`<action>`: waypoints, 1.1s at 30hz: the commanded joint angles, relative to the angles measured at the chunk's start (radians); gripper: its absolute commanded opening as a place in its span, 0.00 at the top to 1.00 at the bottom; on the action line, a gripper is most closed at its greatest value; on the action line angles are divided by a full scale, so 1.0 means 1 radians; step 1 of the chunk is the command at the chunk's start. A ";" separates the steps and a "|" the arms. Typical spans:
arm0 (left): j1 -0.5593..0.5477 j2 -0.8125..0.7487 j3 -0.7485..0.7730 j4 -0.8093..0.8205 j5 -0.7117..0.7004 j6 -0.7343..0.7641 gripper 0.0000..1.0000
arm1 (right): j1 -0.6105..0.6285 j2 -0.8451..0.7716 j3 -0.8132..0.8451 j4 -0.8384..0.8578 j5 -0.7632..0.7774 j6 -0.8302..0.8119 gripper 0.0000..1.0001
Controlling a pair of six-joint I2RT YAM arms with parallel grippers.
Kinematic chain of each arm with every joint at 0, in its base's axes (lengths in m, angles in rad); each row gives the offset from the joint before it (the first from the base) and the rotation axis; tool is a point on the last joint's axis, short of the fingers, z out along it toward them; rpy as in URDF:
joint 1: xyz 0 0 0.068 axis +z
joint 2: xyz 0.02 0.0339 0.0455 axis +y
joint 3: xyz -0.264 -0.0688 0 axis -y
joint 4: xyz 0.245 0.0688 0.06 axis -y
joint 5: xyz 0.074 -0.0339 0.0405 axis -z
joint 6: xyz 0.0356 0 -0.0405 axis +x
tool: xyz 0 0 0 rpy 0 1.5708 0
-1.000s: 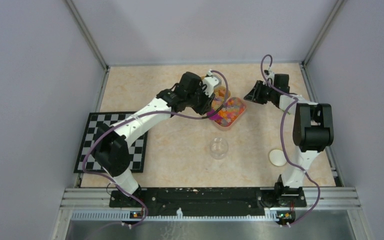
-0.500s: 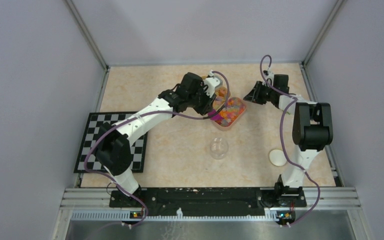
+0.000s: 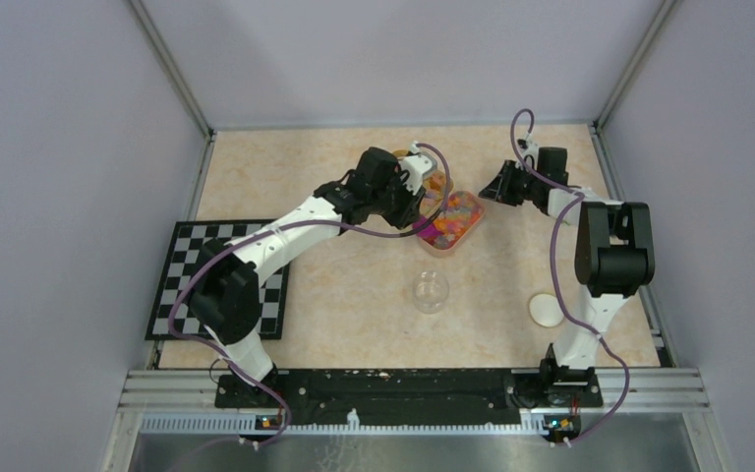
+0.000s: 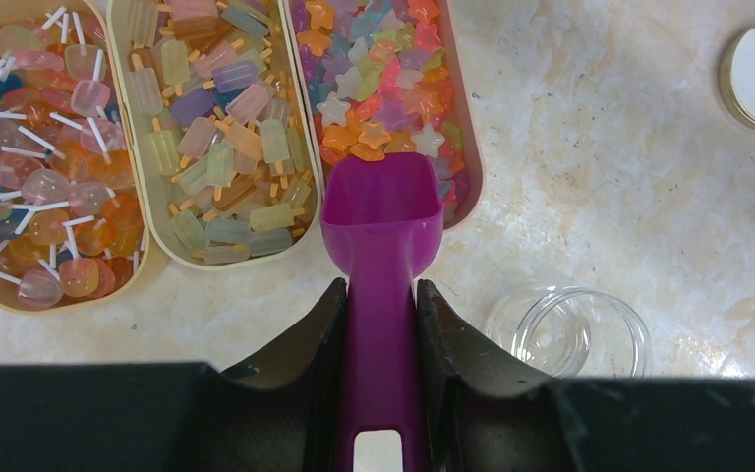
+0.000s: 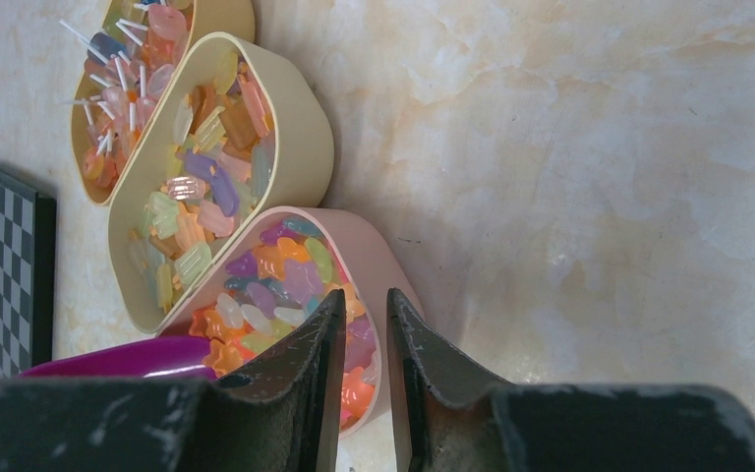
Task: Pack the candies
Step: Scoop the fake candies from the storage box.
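Left gripper [image 4: 381, 291] clamped tight on the handle of the purple scoop [image 4: 381, 211], fingers pressed on both sides of it. Scoop bowl looks empty, its lip at the near end of the candies [image 4: 378, 79], the star-shaped ones filling the pink tray [image 4: 468, 147]. Two beige trays [image 5: 305, 147] lie side by side next to it, one with popsicle shapes [image 4: 218, 128], the other with lollipops [image 4: 39, 167]. All three trays sit toward the far edge of the table [image 3: 354, 285], about midway across. Right gripper [image 5: 364, 300] nearly closed, thin slit between the jaws, at the pink tray's end rim; rim runs into the slit, can't tell if it is pinched. Glass jar [image 3: 431, 291] upright, mouth up, near the table's middle, apart from the trays. White disc [image 3: 546, 309] flat near the right edge. Checkered mat [image 3: 179, 261] at the left edge, partly under the left arm
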 commanded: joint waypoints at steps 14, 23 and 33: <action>-0.015 0.030 -0.026 0.067 0.002 -0.042 1.00 | 0.016 0.027 -0.010 -0.004 0.005 -0.028 0.80; -0.022 0.030 -0.058 0.101 -0.057 -0.077 1.00 | 0.017 0.010 -0.029 0.000 0.008 -0.019 0.82; -0.045 0.028 -0.132 0.203 -0.046 -0.146 1.00 | 0.017 -0.001 -0.045 0.018 0.007 -0.013 0.83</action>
